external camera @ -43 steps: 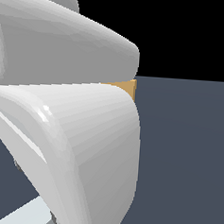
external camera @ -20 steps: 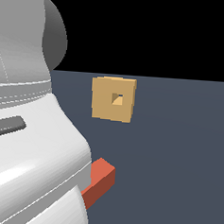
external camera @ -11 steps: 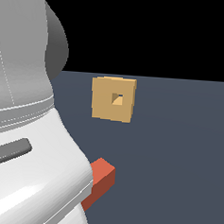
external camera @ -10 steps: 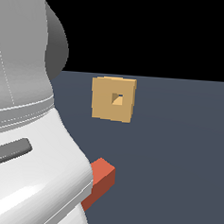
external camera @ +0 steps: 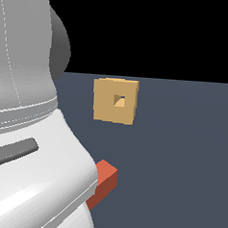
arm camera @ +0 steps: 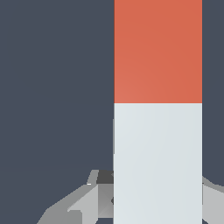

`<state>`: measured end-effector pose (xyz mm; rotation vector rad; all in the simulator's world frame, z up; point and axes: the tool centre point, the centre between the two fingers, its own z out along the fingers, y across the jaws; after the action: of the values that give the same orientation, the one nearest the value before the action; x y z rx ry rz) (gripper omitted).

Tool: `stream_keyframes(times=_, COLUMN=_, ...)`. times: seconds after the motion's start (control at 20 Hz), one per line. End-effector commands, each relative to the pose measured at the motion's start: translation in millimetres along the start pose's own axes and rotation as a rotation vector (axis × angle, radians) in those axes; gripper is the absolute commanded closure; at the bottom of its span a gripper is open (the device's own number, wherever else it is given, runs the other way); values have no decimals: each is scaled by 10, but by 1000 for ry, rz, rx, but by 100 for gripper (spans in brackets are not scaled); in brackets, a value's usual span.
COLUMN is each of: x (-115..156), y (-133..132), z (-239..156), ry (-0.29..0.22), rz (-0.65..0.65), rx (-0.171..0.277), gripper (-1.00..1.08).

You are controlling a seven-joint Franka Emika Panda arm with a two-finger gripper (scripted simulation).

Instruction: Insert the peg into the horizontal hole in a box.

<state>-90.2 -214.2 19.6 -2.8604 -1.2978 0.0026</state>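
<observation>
**A:** Where's your peg (arm camera: 157, 109) right now?

**B:** In the wrist view it runs between the fingers (arm camera: 78, 203) of the hand (arm camera: 153, 205), which look pinched on its pale half, with the red half sticking out ahead. The exterior view only shows you the red tip (external camera: 104, 182) poking out from behind the arm (external camera: 31, 153), low over the worktop (external camera: 180, 164) and well short of the box (external camera: 115, 100).

**A:** What should you watch for?

**B:** Square the tip to the hole (external camera: 119, 100) before pushing; lift until the bar is level with it. You'd likely jam on the rim otherwise. The wrist view never shows the box, so judge alignment from the exterior view.
</observation>
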Motion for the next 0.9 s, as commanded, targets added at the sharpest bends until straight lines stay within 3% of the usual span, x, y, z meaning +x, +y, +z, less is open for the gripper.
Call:
stream_keyframes(times=0.0, x=93, y=-14, z=-29, ry=1, rz=-17, rx=-2, gripper=108)
stream_keyframes(times=0.3, x=550, y=-134, z=-162, ry=0, rz=-103, rx=-2, gripper=108)
stream_keyframes(times=0.85, x=1993, y=-818, z=-607, ry=-1, rz=-396, rx=-3, gripper=108)
